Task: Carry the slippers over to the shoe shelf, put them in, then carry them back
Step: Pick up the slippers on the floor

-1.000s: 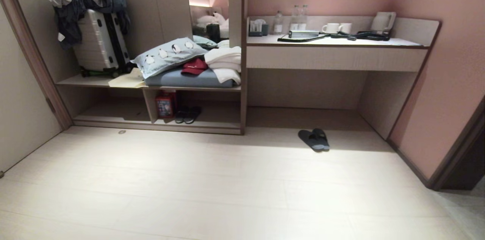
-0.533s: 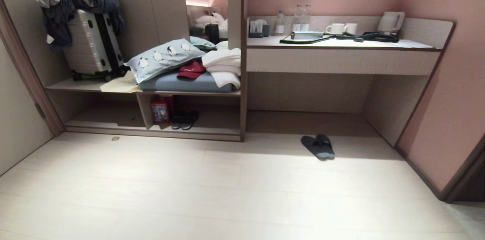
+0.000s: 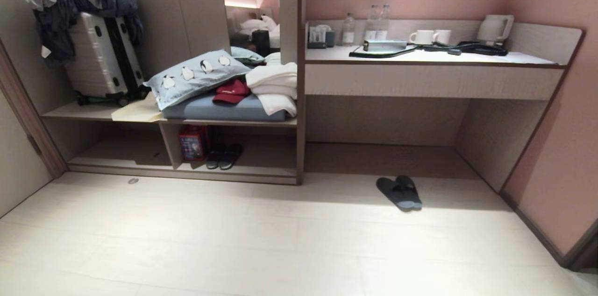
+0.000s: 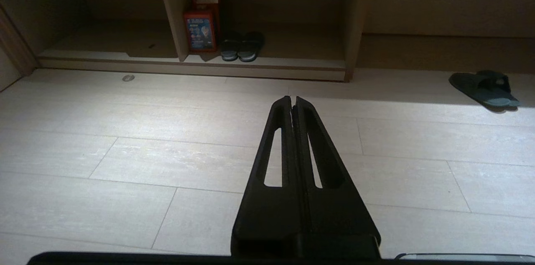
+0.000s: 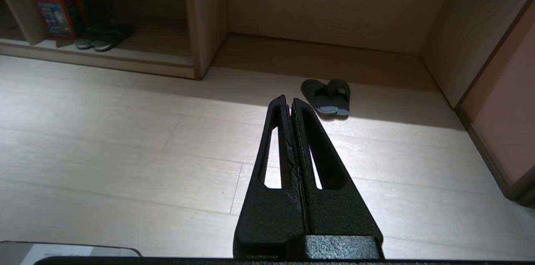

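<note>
The slippers [image 3: 399,192] lie side by side on the pale floor in front of the recess under the counter; they also show in the left wrist view [image 4: 485,89] and the right wrist view [image 5: 327,97]. The shoe shelf [image 3: 187,172] is the low pale cubby to their left, with an upright divider [image 3: 169,144]. My left gripper [image 4: 291,100] is shut and empty, held above bare floor and facing the shelf. My right gripper [image 5: 288,100] is also shut and empty, a short way before the slippers. Neither arm shows in the head view.
Another dark pair of slippers [image 3: 224,156] and a red box [image 3: 192,142] sit in the shelf's right bay. Above are a suitcase [image 3: 100,60], a pillow [image 3: 196,76] and folded linen. The counter [image 3: 420,79] bears mugs and a kettle. A pink wall [image 3: 560,146] closes the right.
The whole view has shifted: the camera has come closer to the shelf and counter, so the slippers sit lower and larger in the picture. Nothing in the room has moved.
</note>
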Robot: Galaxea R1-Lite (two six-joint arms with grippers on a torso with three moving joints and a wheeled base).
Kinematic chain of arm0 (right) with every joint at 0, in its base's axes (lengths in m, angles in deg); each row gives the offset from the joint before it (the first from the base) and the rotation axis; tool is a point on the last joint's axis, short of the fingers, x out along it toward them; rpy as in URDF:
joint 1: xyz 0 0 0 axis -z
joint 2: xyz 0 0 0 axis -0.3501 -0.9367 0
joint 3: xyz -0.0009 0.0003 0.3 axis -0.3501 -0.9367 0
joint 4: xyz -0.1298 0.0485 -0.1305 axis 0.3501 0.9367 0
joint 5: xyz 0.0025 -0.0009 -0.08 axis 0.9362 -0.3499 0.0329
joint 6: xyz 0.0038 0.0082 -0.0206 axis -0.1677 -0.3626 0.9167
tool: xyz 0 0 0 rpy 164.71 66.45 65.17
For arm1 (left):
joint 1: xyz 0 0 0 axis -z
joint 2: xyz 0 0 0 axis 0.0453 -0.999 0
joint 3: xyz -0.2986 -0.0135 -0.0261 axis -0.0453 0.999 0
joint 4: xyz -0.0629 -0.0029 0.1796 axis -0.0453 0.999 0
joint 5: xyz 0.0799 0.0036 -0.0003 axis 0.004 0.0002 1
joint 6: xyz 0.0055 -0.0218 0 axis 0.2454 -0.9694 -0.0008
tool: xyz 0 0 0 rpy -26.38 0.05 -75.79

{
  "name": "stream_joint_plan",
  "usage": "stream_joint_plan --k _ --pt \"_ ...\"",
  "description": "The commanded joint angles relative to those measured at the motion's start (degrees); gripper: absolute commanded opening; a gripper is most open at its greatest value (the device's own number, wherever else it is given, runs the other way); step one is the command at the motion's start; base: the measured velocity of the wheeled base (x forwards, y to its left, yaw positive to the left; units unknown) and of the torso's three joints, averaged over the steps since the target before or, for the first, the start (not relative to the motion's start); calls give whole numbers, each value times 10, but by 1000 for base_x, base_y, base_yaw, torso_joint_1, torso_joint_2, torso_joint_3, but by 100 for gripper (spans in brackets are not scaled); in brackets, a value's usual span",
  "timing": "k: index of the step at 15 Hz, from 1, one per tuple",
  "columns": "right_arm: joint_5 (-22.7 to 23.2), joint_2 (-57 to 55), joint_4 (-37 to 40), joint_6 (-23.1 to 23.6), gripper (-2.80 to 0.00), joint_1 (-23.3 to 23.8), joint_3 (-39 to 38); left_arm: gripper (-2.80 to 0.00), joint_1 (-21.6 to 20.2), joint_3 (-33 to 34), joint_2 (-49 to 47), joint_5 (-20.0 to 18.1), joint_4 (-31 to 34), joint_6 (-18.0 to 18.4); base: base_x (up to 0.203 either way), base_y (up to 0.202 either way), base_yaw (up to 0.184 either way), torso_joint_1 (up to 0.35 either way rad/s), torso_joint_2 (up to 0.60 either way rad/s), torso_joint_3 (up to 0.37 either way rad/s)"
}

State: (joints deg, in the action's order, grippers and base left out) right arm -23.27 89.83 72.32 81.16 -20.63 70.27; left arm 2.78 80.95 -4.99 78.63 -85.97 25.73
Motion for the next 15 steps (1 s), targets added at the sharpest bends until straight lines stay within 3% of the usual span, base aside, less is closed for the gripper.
stream_joint_plan --k 1,15 --pt "1 1 0 0 -280 0 0 -280 0 1 0 0 0 0 199 0 0 3 5 2" --pt "1 1 0 0 -280 0 0 -280 0 1 0 0 1 -1 196 0 0 3 2 2"
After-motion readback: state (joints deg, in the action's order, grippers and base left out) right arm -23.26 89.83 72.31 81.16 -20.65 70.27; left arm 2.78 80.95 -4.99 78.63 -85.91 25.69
